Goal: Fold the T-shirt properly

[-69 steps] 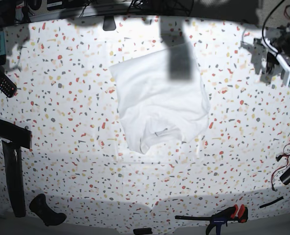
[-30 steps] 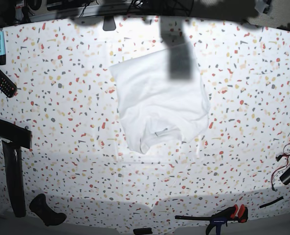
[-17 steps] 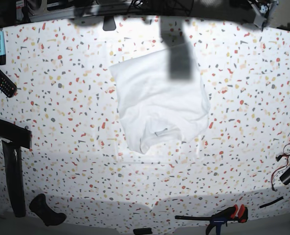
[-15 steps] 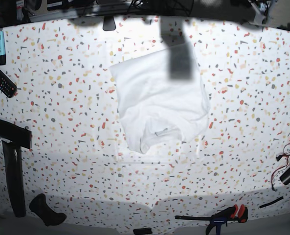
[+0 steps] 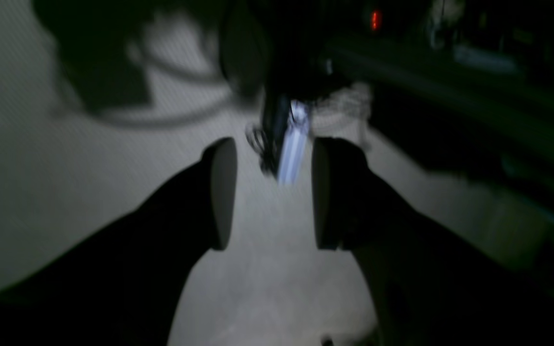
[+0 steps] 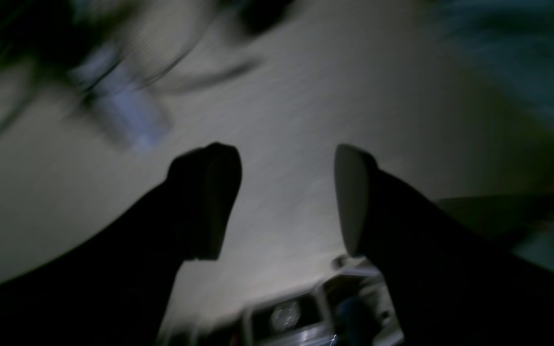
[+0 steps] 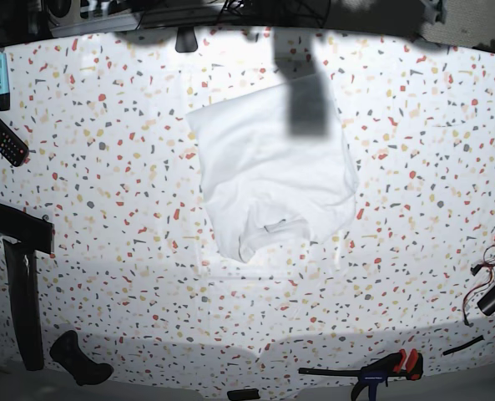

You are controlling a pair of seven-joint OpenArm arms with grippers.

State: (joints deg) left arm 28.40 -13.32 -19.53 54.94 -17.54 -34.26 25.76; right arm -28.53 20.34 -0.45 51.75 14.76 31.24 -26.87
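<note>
The speckled bench [image 7: 105,209] carries the T-shirt [image 7: 272,171], lying mid-bench as a folded, roughly square bundle with a loose hem curling at its near edge. Judging by that, the fold looks nearly finished; doing it well means flattening that near edge and squaring the corners. The left tool [image 5: 267,192] and right tool [image 6: 286,199] are both released, holding nothing. Both wrist views are dark and blurred, and only the tips of both arms show from the base.

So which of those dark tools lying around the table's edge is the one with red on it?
The clamp-like tool at the near edge, toward the right: its handles are red, while the remote-like bar at far left is plain black.
</note>
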